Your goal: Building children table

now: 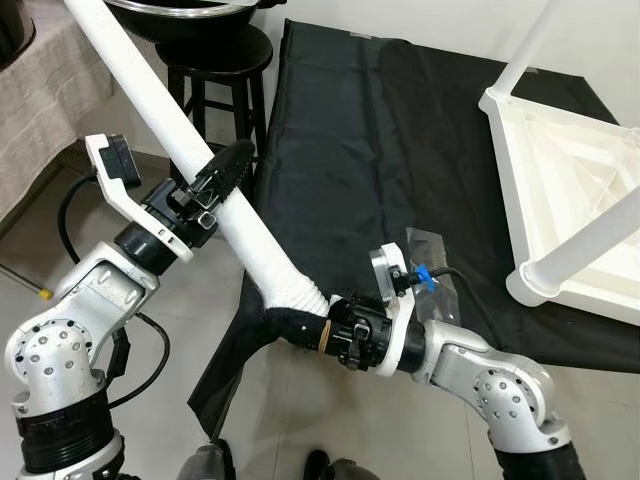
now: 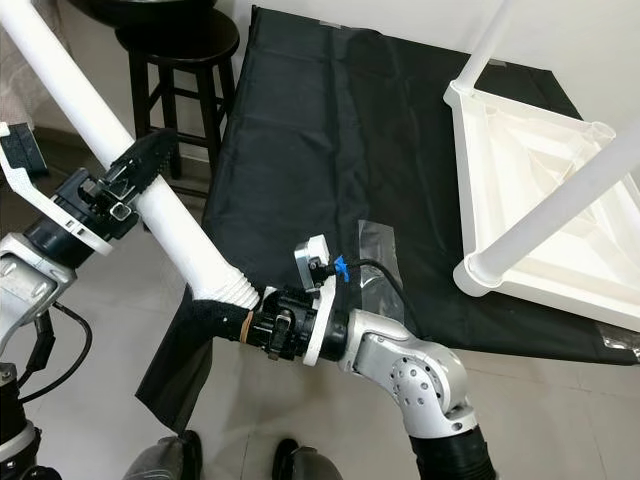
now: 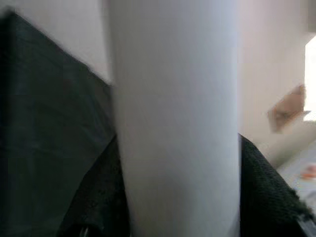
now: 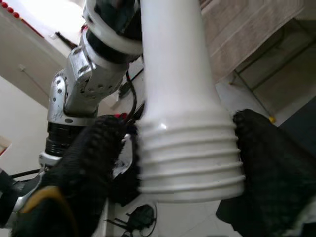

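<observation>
Now both arms are on one white table leg [image 1: 190, 160], held out over the floor beside the black cloth [image 1: 360, 150]. The left gripper [image 1: 222, 178] is clamped around the middle of the shaft, a black finger showing on each side of the tube in the left wrist view. The right gripper [image 1: 290, 322] is open around the leg's threaded end [image 4: 190, 158], its padded fingers [image 4: 86, 163] on either side of the ribbed collar.

The leg's long axis runs on a slant: the threaded end is low and near the robot, and the far end climbs away to the robot's left, past the dark wooden stool [image 1: 215, 75].

The upturned white tabletop [image 1: 560, 170] lies on the cloth, well apart to the robot's right, with two legs already standing up from its corners; one leg [image 1: 585, 250] crosses the near corner. So the thread points away from where it probably has to go. The right arm is the nearer one to the tabletop, and the leg likely needs swinging over with its threaded end down toward a free corner socket. Which sockets are open cannot be told from here.

The tabletop's ribbed underside forms a shallow tray, and nothing loose can be made out in it.
</observation>
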### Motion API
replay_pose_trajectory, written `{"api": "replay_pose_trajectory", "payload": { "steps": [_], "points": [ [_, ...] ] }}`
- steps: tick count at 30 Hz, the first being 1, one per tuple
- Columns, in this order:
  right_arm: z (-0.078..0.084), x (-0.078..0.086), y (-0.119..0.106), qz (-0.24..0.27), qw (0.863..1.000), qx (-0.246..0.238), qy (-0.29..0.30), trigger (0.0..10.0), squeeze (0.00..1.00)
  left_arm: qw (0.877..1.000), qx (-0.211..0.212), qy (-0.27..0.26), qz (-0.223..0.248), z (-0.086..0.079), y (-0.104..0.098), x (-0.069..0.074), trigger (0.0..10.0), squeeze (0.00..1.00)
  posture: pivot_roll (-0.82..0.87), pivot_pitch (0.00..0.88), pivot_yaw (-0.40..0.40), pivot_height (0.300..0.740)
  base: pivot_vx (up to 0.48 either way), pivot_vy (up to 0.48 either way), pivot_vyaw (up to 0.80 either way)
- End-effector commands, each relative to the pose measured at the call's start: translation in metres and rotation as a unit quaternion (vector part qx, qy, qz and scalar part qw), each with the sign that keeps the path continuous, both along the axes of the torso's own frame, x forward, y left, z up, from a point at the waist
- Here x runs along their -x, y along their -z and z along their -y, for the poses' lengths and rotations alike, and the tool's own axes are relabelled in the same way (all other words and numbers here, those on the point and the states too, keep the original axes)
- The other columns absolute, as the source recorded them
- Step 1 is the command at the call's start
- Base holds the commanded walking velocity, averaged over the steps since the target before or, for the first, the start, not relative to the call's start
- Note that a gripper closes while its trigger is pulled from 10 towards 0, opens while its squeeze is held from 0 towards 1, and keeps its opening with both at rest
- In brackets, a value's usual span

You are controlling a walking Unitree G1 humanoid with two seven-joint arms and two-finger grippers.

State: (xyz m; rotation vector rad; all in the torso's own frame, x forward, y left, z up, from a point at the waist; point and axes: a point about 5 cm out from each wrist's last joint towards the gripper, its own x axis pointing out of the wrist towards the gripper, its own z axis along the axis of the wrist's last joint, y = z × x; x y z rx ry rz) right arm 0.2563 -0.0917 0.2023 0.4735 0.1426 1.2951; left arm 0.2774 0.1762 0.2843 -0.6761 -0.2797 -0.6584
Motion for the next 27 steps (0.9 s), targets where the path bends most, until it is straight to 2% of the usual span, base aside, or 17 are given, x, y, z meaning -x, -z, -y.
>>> {"api": "replay_pose_trajectory", "payload": {
  "steps": [1, 6, 7, 10, 13, 14, 17, 18, 20, 22, 23, 24, 25, 26, 27],
  "points": [
    [0.001, 0.004, -0.005, 0.015, 1.000, -0.014, -0.013, 10.0, 1.00, 0.999, -0.009, -0.024, -0.019, -0.005, 0.008, -0.003, 10.0, 0.00, 0.10, 0.220, -0.145, 0.740, 0.000, 0.000, 0.00],
    [0.005, 0.001, -0.006, 0.026, 1.000, -0.008, 0.005, 10.0, 1.00, 0.998, -0.018, -0.050, -0.026, -0.013, 0.011, -0.005, 10.0, 0.00, 0.09, 0.222, -0.144, 0.740, 0.000, 0.000, 0.00],
    [0.008, 0.000, -0.006, 0.030, 0.999, -0.002, 0.013, 10.0, 0.00, 0.997, -0.020, -0.068, -0.028, -0.020, 0.012, -0.007, 10.0, 0.00, 0.09, 0.223, -0.145, 0.740, 0.000, 0.000, 0.00],
    [0.009, -0.001, -0.006, 0.033, 0.999, 0.001, 0.017, 10.0, 0.00, 0.996, -0.021, -0.080, -0.030, -0.024, 0.011, -0.008, 10.0, 0.00, 0.09, 0.223, -0.145, 0.740, 0.000, 0.000, 0.00],
    [0.020, -0.010, -0.010, 0.051, 0.996, 0.009, 0.066, 10.0, 0.00, 0.984, -0.035, -0.166, -0.046, -0.049, 0.012, -0.013, 10.0, 0.00, 0.09, 0.222, -0.145, 0.740, 0.000, 0.000, 0.00],
    [0.021, -0.015, -0.011, 0.050, 0.994, 0.013, 0.092, 10.0, 0.00, 0.983, -0.031, -0.177, -0.048, -0.056, 0.010, -0.014, 10.0, 0.00, 0.09, 0.221, -0.141, 0.740, 0.000, 0.000, 0.00],
    [0.022, -0.019, -0.012, 0.047, 0.993, 0.015, 0.107, 10.0, 0.00, 0.982, -0.027, -0.180, -0.047, -0.059, 0.009, -0.014, 10.0, 0.00, 0.09, 0.221, -0.141, 0.740, 0.000, 0.000, 0.00],
    [0.022, -0.025, -0.014, 0.053, 0.988, 0.029, 0.140, 10.0, 0.00, 0.979, -0.035, -0.193, -0.047, -0.063, 0.007, -0.014, 10.0, 0.00, 0.10, 0.221, -0.143, 0.740, 0.000, 0.000, 0.00],
    [0.022, -0.025, -0.014, 0.053, 0.988, 0.029, 0.140, 10.0, 0.00, 0.979, -0.035, -0.193, -0.047, -0.063, 0.007, -0.014, 10.0, 0.00, 0.10, 0.221, -0.143, 0.740, 0.000, 0.000, 0.00],
    [0.025, -0.042, -0.024, 0.082, 0.966, 0.051, 0.240, 10.0, 0.00, 0.963, -0.094, -0.248, -0.042, -0.072, 0.001, -0.014, 10.0, 0.00, 0.10, 0.219, -0.142, 0.740, 0.000, 0.000, 0.00],
    [0.025, -0.042, -0.024, 0.082, 0.966, 0.051, 0.240, 10.0, 0.00, 0.963, -0.094, -0.248, -0.042, -0.072, 0.001, -0.014, 10.0, 0.00, 0.10, 0.219, -0.142, 0.740, 0.000, 0.000, 0.00],
    [0.028, -0.048, -0.031, 0.104, 0.951, 0.060, 0.284, 10.0, 0.00, 0.952, -0.131, -0.272, -0.038, -0.073, -0.001, -0.014, 10.0, 0.00, 0.10, 0.216, -0.144, 0.740, 0.000, 0.000, 0.00],
    [0.028, -0.051, -0.036, 0.128, 0.938, 0.073, 0.315, 10.0, 0.00, 0.940, -0.158, -0.299, -0.038, -0.075, 0.000, -0.013, 0.0, 0.00, 0.10, 0.216, -0.142, 0.740, 0.000, 0.000, 0.00],
    [0.028, -0.051, -0.036, 0.128, 0.938, 0.073, 0.315, 10.0, 0.00, 0.940, -0.158, -0.299, -0.038, -0.075, 0.000, -0.013, 0.0, 0.00, 0.10, 0.216, -0.142, 0.740, 0.000, 0.000, 0.00],
    [0.029, -0.051, -0.038, 0.143, 0.929, 0.081, 0.330, 10.0, 0.00, 0.933, -0.172, -0.315, -0.038, -0.075, 0.002, -0.013, 0.0, 0.00, 0.10, 0.215, -0.141, 0.740, 0.000, 0.000, 0.00]
  ]
}}
